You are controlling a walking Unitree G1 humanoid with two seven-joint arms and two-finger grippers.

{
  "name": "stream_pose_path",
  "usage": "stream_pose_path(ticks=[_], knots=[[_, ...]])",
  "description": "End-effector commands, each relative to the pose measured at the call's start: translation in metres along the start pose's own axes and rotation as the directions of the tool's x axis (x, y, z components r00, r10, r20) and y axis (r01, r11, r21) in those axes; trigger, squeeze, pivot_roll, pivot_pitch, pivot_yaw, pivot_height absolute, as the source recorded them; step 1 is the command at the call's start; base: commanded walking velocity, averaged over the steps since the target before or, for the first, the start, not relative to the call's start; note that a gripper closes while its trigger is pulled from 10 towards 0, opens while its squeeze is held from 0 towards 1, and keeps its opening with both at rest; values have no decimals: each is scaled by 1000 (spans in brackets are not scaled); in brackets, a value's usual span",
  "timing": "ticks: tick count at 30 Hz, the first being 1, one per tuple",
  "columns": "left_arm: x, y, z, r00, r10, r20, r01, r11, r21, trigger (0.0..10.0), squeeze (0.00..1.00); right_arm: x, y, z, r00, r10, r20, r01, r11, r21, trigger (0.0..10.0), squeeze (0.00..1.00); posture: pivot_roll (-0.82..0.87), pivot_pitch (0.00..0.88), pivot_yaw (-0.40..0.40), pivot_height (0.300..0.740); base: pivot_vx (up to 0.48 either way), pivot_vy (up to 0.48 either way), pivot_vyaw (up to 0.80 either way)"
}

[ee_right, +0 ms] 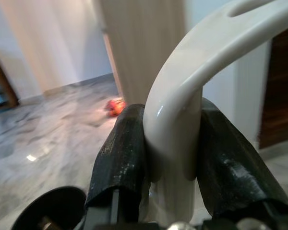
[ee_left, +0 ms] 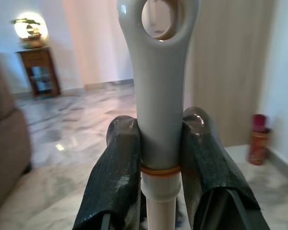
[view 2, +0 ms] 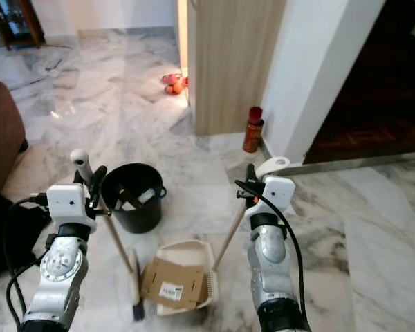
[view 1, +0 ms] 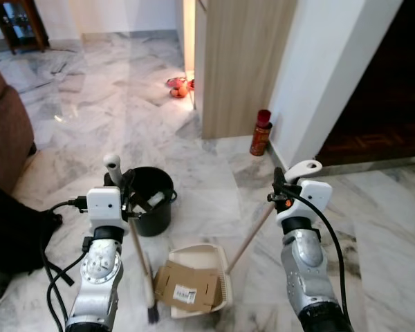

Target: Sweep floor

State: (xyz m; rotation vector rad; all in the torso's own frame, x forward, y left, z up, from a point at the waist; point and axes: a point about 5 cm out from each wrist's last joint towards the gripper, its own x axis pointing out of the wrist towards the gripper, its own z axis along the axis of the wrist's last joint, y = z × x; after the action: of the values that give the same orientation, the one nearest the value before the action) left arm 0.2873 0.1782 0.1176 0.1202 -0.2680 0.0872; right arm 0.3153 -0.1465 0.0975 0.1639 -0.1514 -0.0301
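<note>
Marble floor (view 1: 373,228), black bucket (view 1: 151,200), red can (view 1: 261,133)

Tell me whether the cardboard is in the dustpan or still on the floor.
Mostly in: the cardboard lies flat on the dustpan, its near edge overhanging the pan's lip toward the broom.

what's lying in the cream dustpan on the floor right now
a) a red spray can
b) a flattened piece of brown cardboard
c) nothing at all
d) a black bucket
b: a flattened piece of brown cardboard with a white label lies in the cream plastic dustpan, on the marble floor.
</note>
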Motion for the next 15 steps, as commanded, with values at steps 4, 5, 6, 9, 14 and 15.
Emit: stream_pose_path(ticks=[4, 5, 6, 9, 14, 15], knots=[[4, 0, 9, 999, -9, 46, 8, 1000, 5, 10000, 0, 3, 3, 5, 1000, -3, 25, 1, 999, 41, 10000, 0, 9, 36, -24, 740, 0, 122, 0], [4, 0, 9, 999, -9, 46, 9, 1000, 4, 10000, 0, 3, 3, 5, 1000, -2, 26, 1, 999, 40, 10000, 0, 9, 36, -24, 740, 0, 255, 0], [4, 0, 9, 999, -9, 46, 9, 1000, 4, 10000, 0, 3, 3, 5, 1000, -2, 26, 1, 999, 40, 10000, 0, 9, 36, -24, 740, 0, 255, 0], [4, 1, 9, 999, -11, 47, 11, 1000, 5, 10000, 0, 3, 4, 5, 1000, -2, 26, 1, 999, 38, 10000, 0, 10, 28, -22, 740, 0, 252, 0], [4, 1, 10, 999, -14, 48, 14, 1000, 5, 10000, 0, 4, 4, 5, 1000, -5, 28, 4, 999, 41, 10000, 0, 10, 32, -20, 740, 0, 253, 0], [4, 1, 10, 999, -14, 48, 14, 1000, 5, 10000, 0, 4, 4, 6, 1000, -6, 28, 5, 999, 41, 10000, 0, 10, 32, -20, 740, 0, 255, 0]])
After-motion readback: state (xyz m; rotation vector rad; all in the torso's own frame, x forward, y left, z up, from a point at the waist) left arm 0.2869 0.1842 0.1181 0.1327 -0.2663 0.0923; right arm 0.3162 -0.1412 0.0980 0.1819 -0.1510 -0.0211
